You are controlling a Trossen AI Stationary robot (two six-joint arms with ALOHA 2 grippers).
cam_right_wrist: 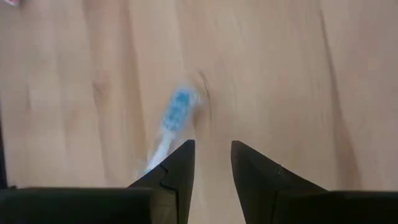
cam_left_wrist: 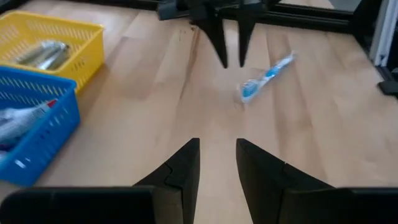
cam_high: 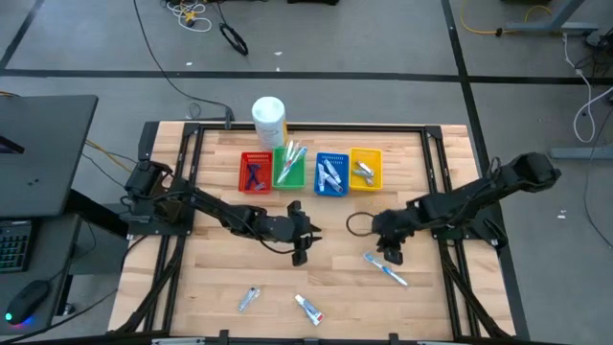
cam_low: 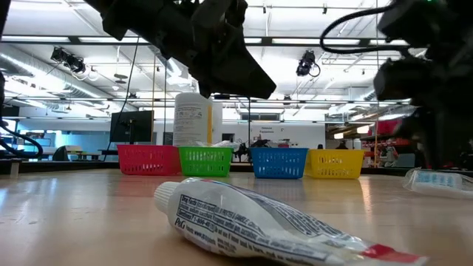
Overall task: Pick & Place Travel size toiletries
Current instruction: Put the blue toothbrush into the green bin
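The right gripper (cam_high: 392, 251) hangs over the wood with its two dark fingers a little apart and nothing between them; the slim blue and white toothbrush (cam_high: 385, 269) lies just beside it, toward the table's near edge, slanting away from the fingers; this arm is nearer. The left gripper (cam_high: 300, 251) waits mid-table, also loose and empty; a white tube (cam_high: 307, 308) and a small silvery nail clipper (cam_high: 248, 299) lie well apart; nothing blocks the way.

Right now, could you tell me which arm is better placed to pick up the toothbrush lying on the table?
Probably the right. The right gripper hangs almost directly beside the toothbrush, its fingers a little apart and empty. The left gripper sits farther off, near the table's middle, fingers likewise slightly apart.
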